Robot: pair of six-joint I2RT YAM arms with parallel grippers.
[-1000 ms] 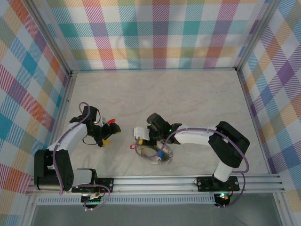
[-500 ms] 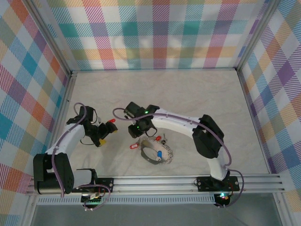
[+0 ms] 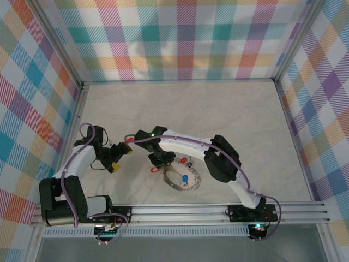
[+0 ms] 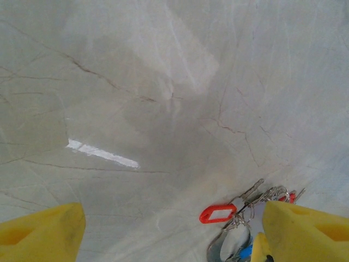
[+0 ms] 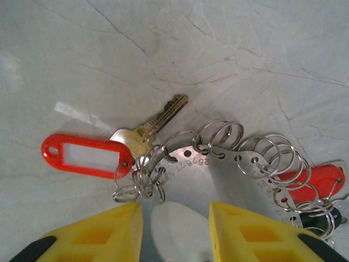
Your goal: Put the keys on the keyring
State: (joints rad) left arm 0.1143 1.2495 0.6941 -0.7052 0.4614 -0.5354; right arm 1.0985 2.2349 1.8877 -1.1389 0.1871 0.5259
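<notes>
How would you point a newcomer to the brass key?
On the marbled table, find the keyring of steel rings lying just ahead of the right hand. At its left end in the right wrist view lies the brass key, set apart by its bare metal head and long red tag.

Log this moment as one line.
left claw: open, empty | right claw: at keyring, nothing between fingers | red-tagged key: lying flat

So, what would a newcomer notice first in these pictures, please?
Probably the red tag with its brass key, lying on the pale table just ahead of the right gripper. Beside it spreads the keyring, a chain of silver loops.
</notes>
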